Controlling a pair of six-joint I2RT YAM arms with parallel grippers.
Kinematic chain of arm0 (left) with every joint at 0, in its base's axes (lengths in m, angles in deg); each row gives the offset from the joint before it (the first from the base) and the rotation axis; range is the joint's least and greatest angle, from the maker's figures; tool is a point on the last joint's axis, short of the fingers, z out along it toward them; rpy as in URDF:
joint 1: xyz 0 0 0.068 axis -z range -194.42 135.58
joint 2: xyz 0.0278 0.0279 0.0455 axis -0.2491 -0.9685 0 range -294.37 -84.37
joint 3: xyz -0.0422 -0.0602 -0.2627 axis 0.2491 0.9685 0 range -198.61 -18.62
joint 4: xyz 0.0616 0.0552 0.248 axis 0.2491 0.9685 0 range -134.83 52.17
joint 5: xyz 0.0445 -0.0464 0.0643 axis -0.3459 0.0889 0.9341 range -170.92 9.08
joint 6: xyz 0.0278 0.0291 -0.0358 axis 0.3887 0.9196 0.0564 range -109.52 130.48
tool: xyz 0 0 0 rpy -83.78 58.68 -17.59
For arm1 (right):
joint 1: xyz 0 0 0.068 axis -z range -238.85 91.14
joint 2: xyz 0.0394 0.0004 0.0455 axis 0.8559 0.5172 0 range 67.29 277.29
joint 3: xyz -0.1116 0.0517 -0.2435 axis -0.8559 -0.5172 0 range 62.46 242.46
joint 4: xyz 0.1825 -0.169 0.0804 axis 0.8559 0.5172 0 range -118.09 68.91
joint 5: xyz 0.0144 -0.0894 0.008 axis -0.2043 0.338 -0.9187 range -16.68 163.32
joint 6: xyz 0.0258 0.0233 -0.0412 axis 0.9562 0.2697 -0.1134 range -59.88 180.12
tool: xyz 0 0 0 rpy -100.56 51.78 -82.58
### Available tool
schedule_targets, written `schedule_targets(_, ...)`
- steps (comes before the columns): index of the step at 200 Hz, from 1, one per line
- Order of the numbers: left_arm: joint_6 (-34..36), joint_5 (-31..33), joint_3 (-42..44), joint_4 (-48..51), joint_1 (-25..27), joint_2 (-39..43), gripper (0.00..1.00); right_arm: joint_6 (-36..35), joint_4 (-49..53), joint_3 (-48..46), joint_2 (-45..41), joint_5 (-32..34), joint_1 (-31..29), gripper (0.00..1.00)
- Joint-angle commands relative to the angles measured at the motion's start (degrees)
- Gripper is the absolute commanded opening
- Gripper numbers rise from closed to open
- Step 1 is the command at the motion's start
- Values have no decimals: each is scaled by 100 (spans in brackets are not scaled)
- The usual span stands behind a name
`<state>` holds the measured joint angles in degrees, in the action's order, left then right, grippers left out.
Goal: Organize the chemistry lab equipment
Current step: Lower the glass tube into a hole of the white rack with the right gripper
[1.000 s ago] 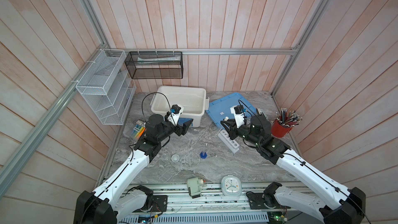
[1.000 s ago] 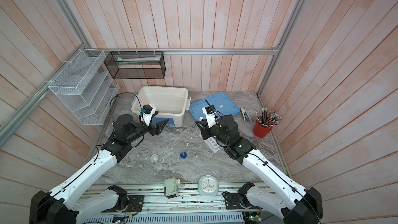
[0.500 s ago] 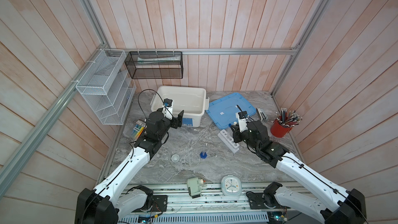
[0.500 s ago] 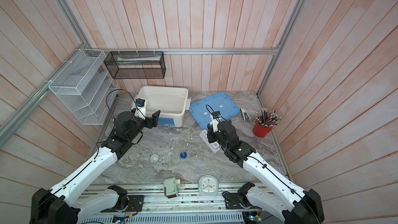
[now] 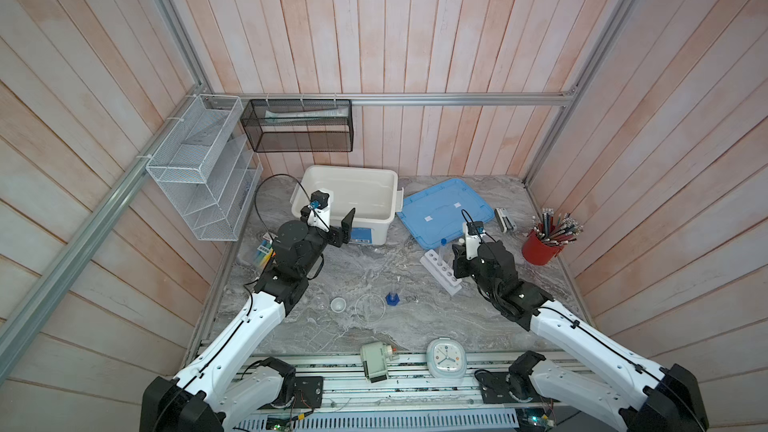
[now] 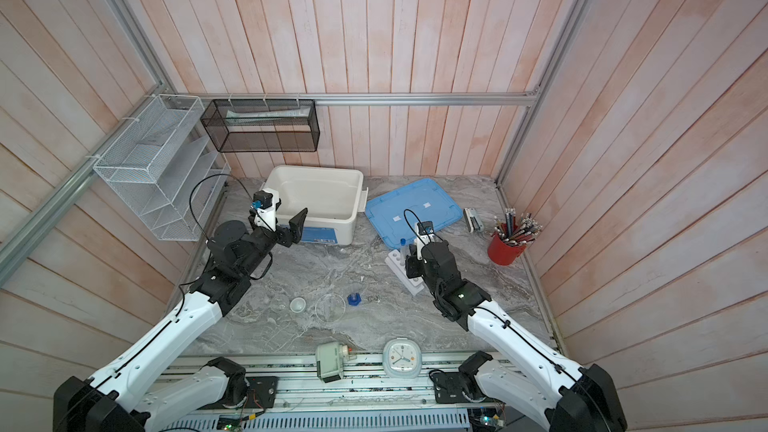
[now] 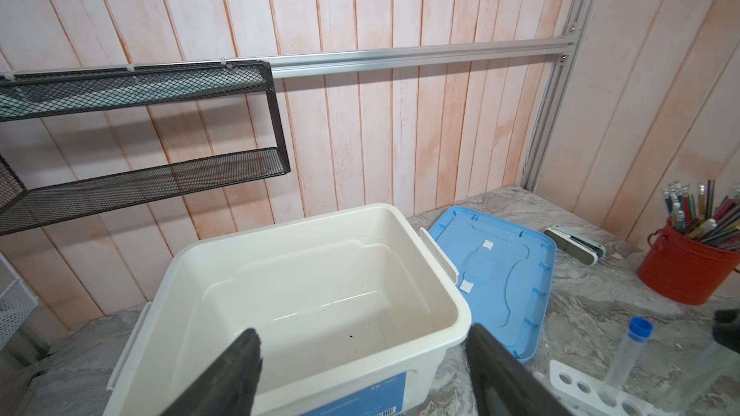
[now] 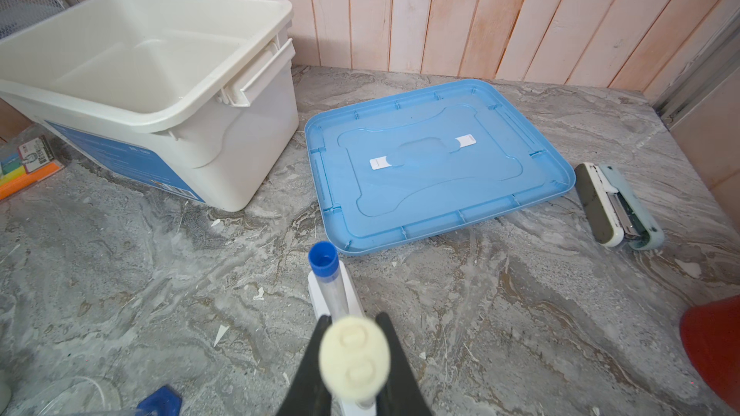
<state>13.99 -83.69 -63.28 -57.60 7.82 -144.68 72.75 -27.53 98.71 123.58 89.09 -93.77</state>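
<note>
Right tool (image 8: pixel 352 318): white-capped tube (image 8: pixel 354 358) at rack (image 8: pixel 354 296)

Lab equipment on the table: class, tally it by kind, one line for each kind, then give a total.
Tubes: 2 (blue-capped tube, white-capped tube)
Rack: 1
Blue-based cylinder: 1
Round dish: 1
Small cup: 1 clearly seen; a fainter clear shape beside it cannot be confirmed
Total: 6
</note>
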Motion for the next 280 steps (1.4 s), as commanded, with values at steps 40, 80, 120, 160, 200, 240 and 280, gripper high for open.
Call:
schedule_targets(40, 168, -727, 175, -78, -18, -37, 82, 145, -567, -45, 263, 68, 45, 5)
schedule_targets(80, 116, -1067, 124, 43, -18, -178, 82, 183, -603, -72, 382, 102, 47, 5)
schedule_targets(120, 71, -1288, 85, 89, -18, -270, 82, 214, -661, -212, 308, 134, 56, 5)
schedule_targets(160, 71, -1337, 72, 104, -18, -296, 82, 241, -807, -280, 345, 77, 83, 5)
schedule_targets(200, 81, -1350, 76, 123, -18, -286, 82, 239, -898, -318, 409, 63, 99, 5)
schedule_targets(240, 89, -1357, 71, 130, -18, -297, 82, 224, -1019, -404, 490, 60, 117, 5)
schedule_targets(280, 119, -1350, 89, 142, -18, -278, 82, 241, -1140, -449, 566, 58, 116, 5)
